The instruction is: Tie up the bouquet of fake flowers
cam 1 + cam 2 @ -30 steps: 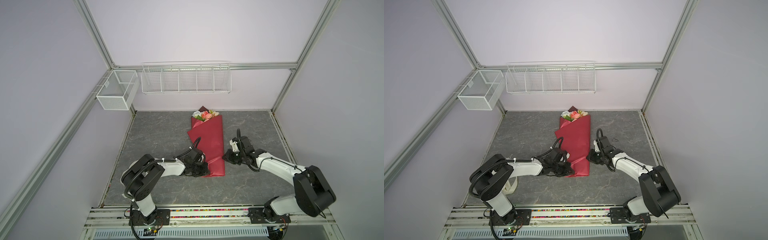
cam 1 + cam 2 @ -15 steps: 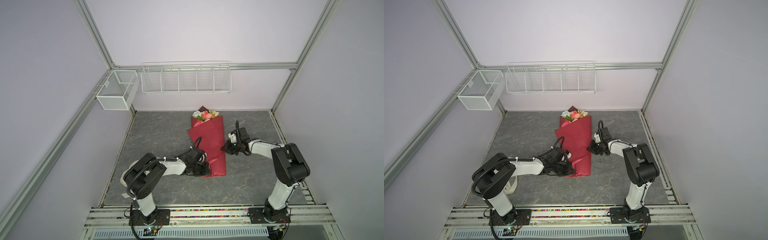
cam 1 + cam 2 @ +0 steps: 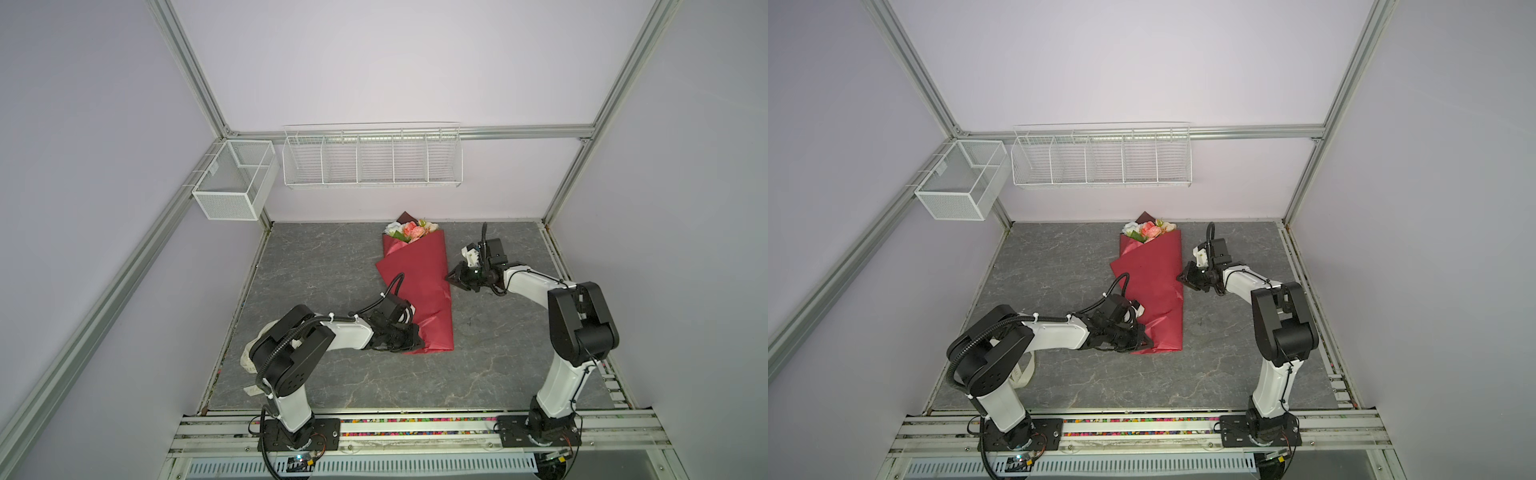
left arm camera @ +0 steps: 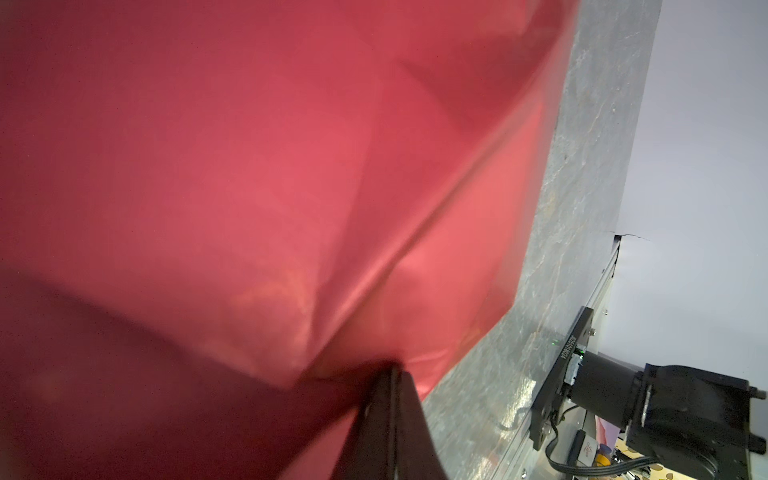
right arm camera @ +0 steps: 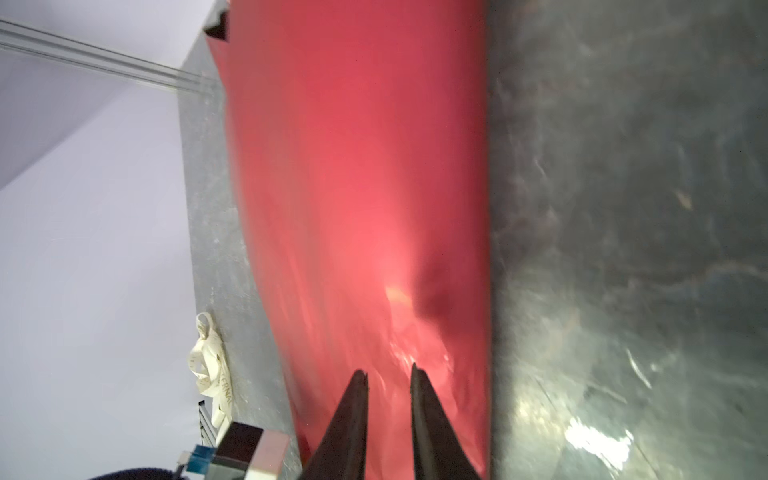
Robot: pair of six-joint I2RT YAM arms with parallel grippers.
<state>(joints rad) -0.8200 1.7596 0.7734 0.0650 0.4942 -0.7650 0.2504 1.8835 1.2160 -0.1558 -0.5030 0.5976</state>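
Left end effector [image 3: 419, 341] pinched the untied bouquet of fake flowers [image 3: 417, 282] while right end effector [image 3: 449, 277], slightly parted, had shifted farther back.

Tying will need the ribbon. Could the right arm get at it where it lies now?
Probably not. The ribbon lies by the base of the left arm, half hidden by it; the bouquet and the left arm lie between it and the right gripper.
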